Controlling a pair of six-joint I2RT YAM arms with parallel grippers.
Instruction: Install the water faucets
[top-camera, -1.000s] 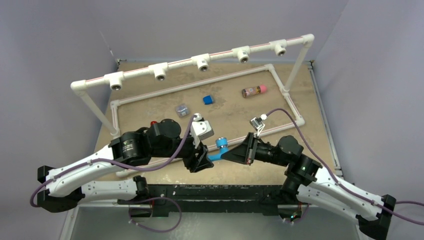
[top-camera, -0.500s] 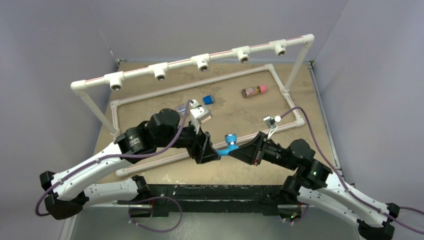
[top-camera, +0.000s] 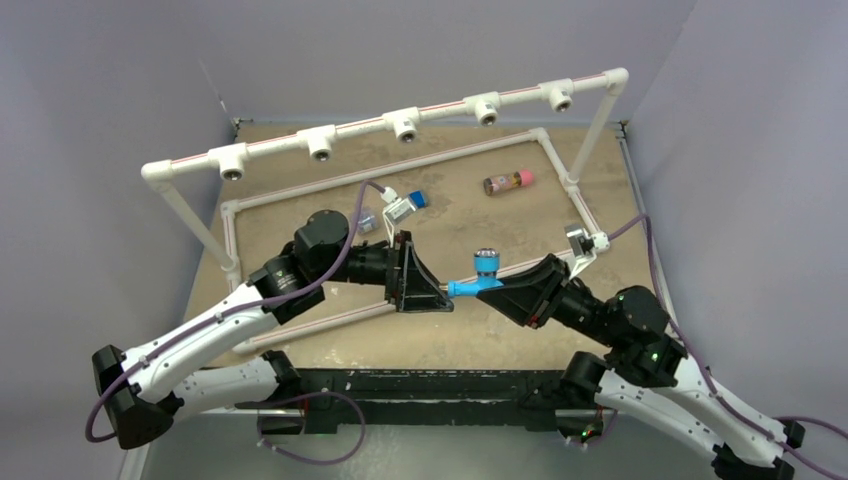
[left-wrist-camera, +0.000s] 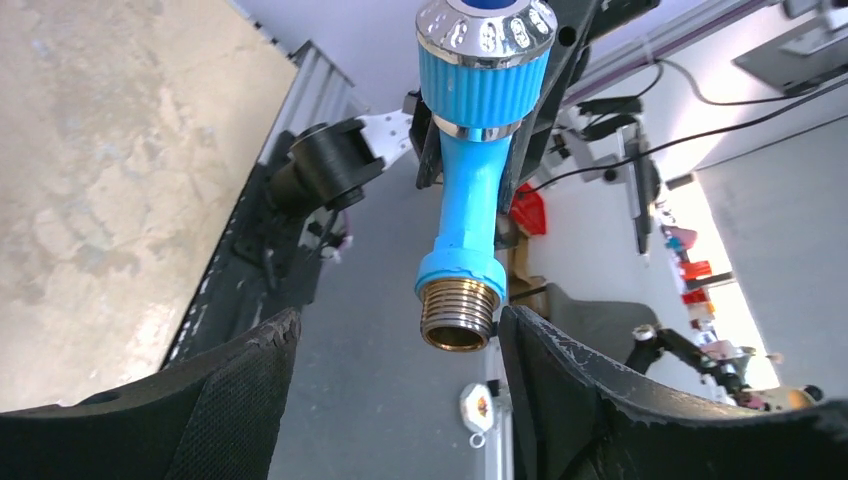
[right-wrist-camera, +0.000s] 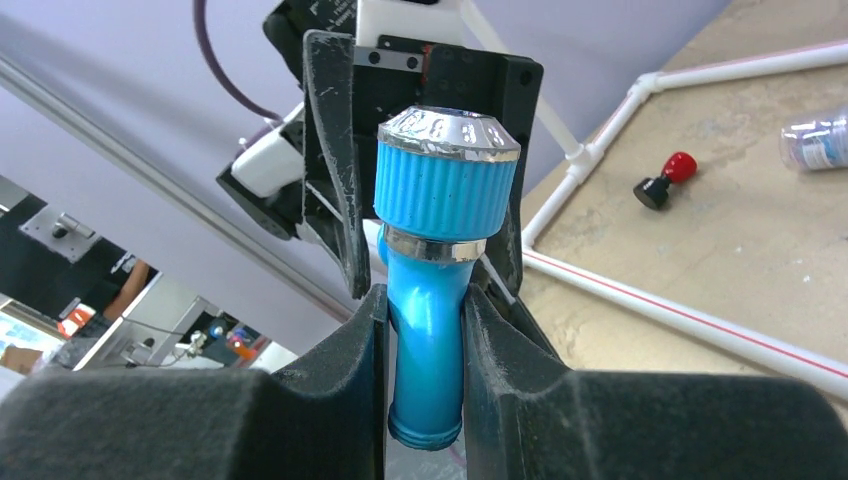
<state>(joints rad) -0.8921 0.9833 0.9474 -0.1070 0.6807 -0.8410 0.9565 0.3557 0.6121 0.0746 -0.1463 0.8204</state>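
Standing wide apart, jaws of the left gripper (top-camera: 434, 297) flank, without touching, the brass threaded tip of the water faucet (top-camera: 472, 287): airborne over the table (top-camera: 470, 235), long axis left-right, knob upward. Right gripper (top-camera: 508, 293) clamps its blue stem.

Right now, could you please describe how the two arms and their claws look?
The left arm and right arm have white links and black joints, each trailed by a purple cable. The left claw and right claw have black, rough-padded fingers.
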